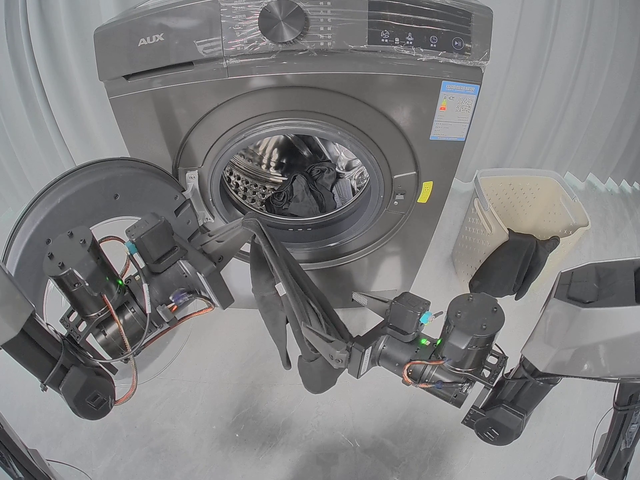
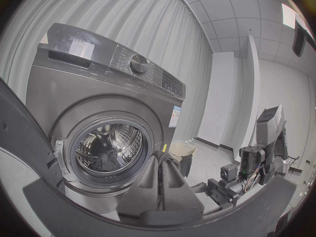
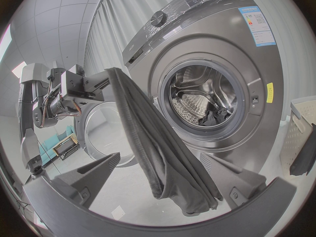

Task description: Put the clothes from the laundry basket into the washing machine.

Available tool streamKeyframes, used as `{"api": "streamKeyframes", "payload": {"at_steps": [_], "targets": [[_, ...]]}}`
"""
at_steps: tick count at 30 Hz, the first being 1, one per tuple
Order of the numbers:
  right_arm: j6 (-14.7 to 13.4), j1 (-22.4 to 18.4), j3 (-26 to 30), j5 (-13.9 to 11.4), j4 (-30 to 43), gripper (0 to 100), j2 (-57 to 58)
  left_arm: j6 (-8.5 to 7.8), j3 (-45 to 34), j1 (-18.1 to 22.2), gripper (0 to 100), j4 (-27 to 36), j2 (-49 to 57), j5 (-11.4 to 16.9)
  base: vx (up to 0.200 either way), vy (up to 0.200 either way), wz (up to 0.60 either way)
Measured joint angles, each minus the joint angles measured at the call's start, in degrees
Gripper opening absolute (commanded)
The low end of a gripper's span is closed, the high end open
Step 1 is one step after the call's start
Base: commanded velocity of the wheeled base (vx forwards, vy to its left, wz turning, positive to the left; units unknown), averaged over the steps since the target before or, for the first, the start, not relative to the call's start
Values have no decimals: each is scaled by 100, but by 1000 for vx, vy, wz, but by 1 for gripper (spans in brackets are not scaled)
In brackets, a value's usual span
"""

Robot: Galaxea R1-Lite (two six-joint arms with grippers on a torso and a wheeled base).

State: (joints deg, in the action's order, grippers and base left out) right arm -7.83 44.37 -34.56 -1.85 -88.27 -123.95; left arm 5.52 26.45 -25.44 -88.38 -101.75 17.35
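A dark garment (image 1: 288, 288) hangs in front of the open washing machine (image 1: 300, 88), strung between the robot's two arms. The jaws of the left arm (image 1: 87, 281) are clamped on the garment's upper end, just below the rim of the drum opening (image 1: 220, 168). From there the cloth slopes down to the right arm (image 1: 460, 341), whose jaws stand wide apart, with the garment's lower folds sagging between them and below the nearer one, above the grey floor (image 1: 220, 408). Inside the drum lies a heap of dark clothes (image 1: 303, 191). The round door (image 1: 87, 188) is swung fully open to the left. To the machine's right stands a cream perforated laundry basket (image 1: 527, 176), with another dark piece of clothing (image 1: 513, 265) draped over its front rim and hanging down outside.
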Motion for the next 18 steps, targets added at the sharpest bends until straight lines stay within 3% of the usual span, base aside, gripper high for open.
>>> {"api": "streamKeyframes", "payload": {"at_steps": [18], "targets": [[57,124,-786,-6,74,100,-673,-17,472,-232,0,48,-472,-321,0,0,0]]}}
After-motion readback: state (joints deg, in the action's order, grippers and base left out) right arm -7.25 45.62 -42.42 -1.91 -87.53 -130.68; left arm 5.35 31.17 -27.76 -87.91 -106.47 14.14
